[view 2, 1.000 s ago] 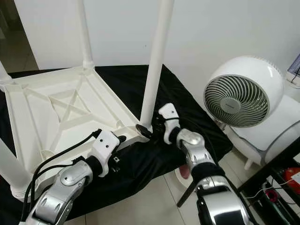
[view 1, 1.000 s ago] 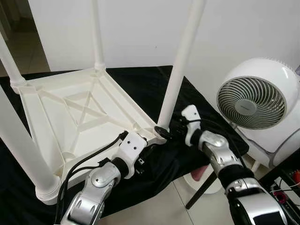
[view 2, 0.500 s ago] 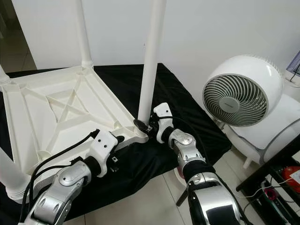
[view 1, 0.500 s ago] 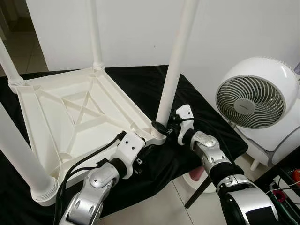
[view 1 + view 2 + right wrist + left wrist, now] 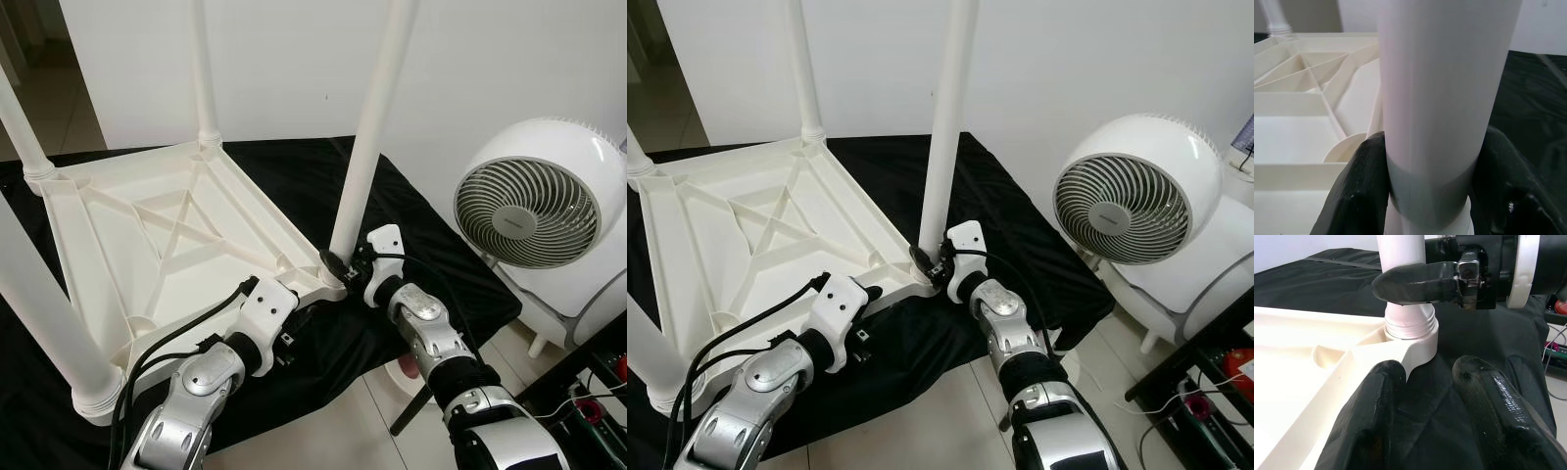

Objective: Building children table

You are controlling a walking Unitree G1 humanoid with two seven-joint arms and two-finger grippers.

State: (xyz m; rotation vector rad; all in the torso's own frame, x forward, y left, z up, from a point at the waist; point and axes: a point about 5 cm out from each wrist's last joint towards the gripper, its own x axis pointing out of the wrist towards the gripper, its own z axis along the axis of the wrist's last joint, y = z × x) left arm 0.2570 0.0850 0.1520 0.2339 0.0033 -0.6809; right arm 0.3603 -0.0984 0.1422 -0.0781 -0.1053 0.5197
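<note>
Table: white plastic children table top (image 5: pixel 167 235), upside down on the black cloth (image 5: pixel 431 230), near corner at the cloth's front edge.
Leg: tall white plastic tube leg (image 5: pixel 367 147), upright in the near-corner socket.
Right gripper (image 5: pixel 1425 196): fingers clenched around the leg's base.
Left gripper (image 5: pixel 1427 406): fingers spread, just beside the same corner, holding nothing.
Beside: round white fan (image 5: pixel 539 211), right of the cloth.

No text, label, brand or number can be read; the small mark on the fan (image 5: pixel 510 221) hub is illegible.
</note>
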